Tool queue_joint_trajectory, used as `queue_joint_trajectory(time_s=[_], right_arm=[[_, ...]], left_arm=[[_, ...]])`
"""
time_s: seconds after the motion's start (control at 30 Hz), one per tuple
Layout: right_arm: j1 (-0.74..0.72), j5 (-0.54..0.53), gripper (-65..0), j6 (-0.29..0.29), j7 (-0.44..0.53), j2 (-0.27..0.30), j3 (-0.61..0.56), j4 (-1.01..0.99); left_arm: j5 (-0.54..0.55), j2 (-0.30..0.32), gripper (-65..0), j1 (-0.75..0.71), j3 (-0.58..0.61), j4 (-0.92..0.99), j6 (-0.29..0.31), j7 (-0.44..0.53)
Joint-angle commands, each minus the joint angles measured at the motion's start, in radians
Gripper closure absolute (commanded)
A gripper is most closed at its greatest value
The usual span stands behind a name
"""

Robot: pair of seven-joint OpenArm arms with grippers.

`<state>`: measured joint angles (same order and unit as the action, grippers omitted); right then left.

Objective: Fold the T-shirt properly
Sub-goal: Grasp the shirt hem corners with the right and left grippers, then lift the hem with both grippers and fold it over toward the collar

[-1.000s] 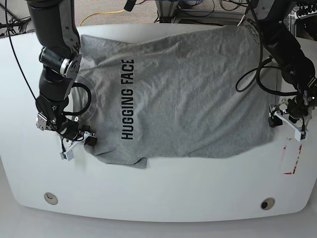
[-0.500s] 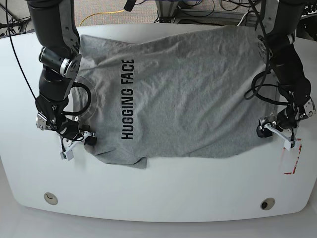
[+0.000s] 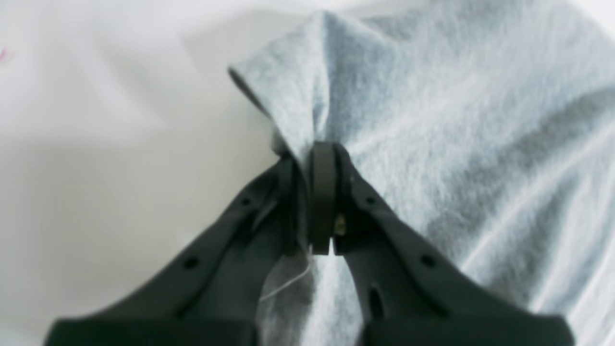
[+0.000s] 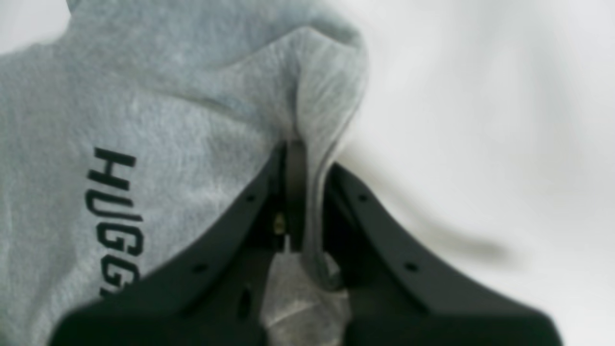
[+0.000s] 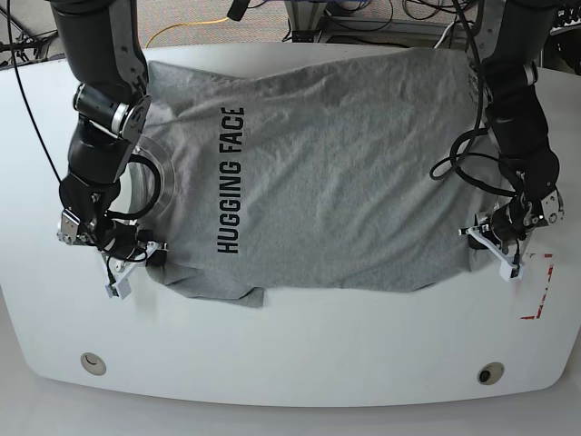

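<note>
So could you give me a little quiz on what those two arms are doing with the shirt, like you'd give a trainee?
1. True or false: the T-shirt lies spread on the table with its lettering facing up.
2. What does the left gripper have between its jaws?
A. nothing
B. a pinch of grey fabric
C. a cable
3. Fill in: the right gripper is shut on the shirt's edge near the printed word ____.

Key:
1. True.
2. B: both wrist views show the jaws closed on a fold of fabric.
3. HUGGING, whose first letters show beside the jaws.
</note>
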<state>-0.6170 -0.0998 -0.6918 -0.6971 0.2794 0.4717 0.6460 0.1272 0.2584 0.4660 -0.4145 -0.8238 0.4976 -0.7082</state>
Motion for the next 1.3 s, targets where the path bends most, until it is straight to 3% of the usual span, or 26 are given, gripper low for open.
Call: queue_joint_trajectory(time_s=[0.0,0.13,0.5,0.73,1.0,1.27], right_arm=[[-0.028,-0.015,0.0,-0.006,-0.014,0.016,0.000,0.077],[-0.027,-0.015,0.0,-0.006,-0.095,0.016,0.000,0.163],[-0.082,-0.015,0.0,-0.006,-0.209,0.022,-0.004,0.352],[-0.205,-0.015,0.0,-0.006,-0.359,0.027,-0.006,0.433],[-0.384,-0.015,0.0,-0.006,-0.530,0.053,-0.006,0.564],[-0.605,-0.016,0.0,-0.006,-0.632,0.102,-0.113,0.610]], left_arm=[[-0.001,0.009,0.0,0.020,0.016,-0.027,0.006,-0.012],[-0.001,0.006,0.0,0.020,0.024,-0.136,0.008,-0.034],[0.005,0.003,0.0,0.035,0.024,-0.489,0.008,-0.181],[0.111,-0.005,0.0,0.090,0.019,-0.722,0.009,-0.316],[0.116,0.011,0.0,0.276,0.019,-0.923,0.009,-0.440],[0.119,0.052,0.0,0.509,0.027,-0.922,0.014,-0.449]])
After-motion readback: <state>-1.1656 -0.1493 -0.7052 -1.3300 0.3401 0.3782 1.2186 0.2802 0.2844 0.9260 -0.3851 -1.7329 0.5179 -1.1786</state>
